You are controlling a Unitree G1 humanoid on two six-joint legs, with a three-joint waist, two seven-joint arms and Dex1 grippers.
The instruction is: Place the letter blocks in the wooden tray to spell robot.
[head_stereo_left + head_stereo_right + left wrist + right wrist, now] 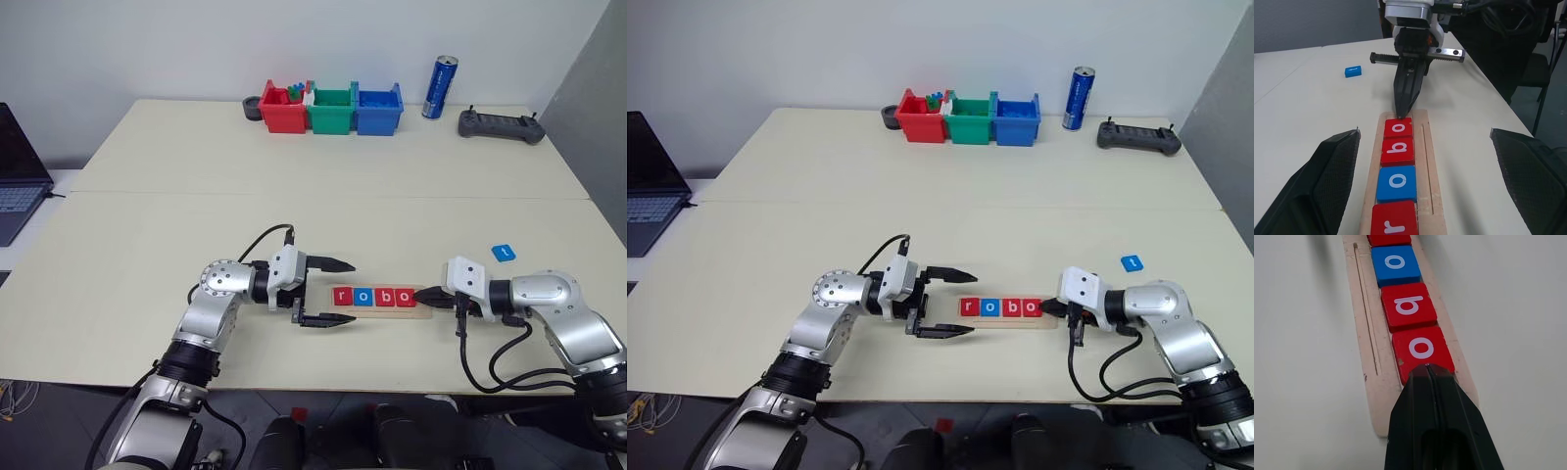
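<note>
Red bin (281, 110), green bin (331, 110), blue bin (378, 109), can (440, 87), controller (501, 124), laptop (18, 174).

Five letter blocks: four in the wooden tray (419, 311), namely red r (342, 296), blue o (363, 297), red b (383, 297) and red o (403, 297), plus one blue block (503, 253) apart. Three plastic bins (331, 110), one can (440, 87), one controller (501, 124), one laptop (20, 171).

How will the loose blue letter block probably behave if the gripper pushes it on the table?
The blue letter block lies flat and low on the table, so it probably slides rather than tips or rolls. It looks small and rigid, likely light, and may skid away easily.
</note>
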